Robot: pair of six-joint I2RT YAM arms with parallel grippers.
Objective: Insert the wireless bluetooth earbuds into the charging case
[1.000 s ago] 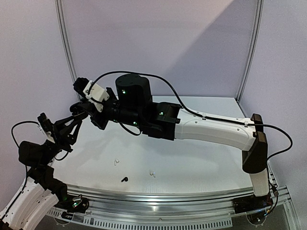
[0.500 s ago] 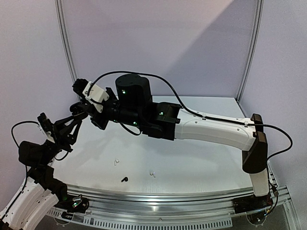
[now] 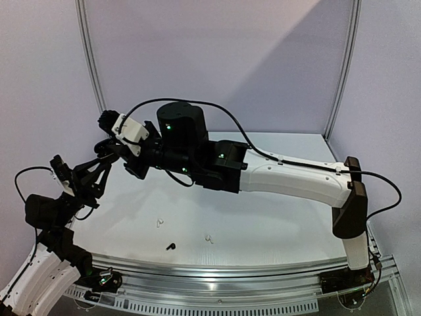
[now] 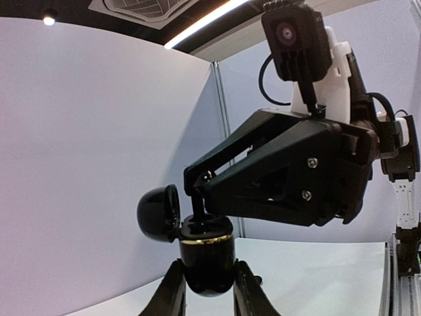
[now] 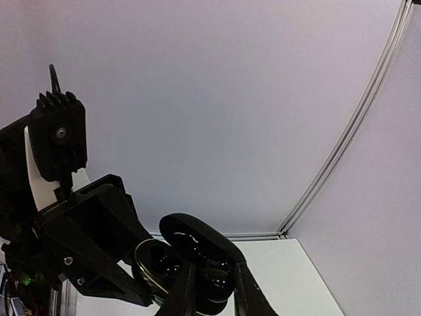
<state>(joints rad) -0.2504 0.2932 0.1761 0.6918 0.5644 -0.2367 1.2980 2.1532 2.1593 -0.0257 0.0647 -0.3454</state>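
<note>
From above, the left tool (image 3: 104, 164) and the right tool (image 3: 113, 153) meet tip to tip, raised well above the far left of the white surface (image 3: 276, 224). What sits between them is too small to make out here. Three buds lie loose near the front edge, apart from one another: a white stemmed earbud (image 3: 158, 222), a small black earbud (image 3: 171, 247) and a second white earbud (image 3: 209, 237).

In the left wrist view, the left tool's fingers (image 4: 174, 293) clamp the lower body of a round black charging case with a gold ring (image 4: 206, 253). The case stands upright, its domed black lid (image 4: 158, 212) swung open to the left. The right tool reaches in from the right, its tips drawn close together directly over the open mouth. Whether a bud is pinched there cannot be told.

In the right wrist view, the right tool's fingers (image 5: 186, 289) stand narrowly apart around a dark shape I cannot identify, with the open lid and gold rim just beyond.

The step looks like seating a bud in its well. It is likely done best with the left grip firm and the case level, the right tool descending straight along the well. The jaws should part only slightly once the bud sits, then lift straight up, clear of the lid.
</note>
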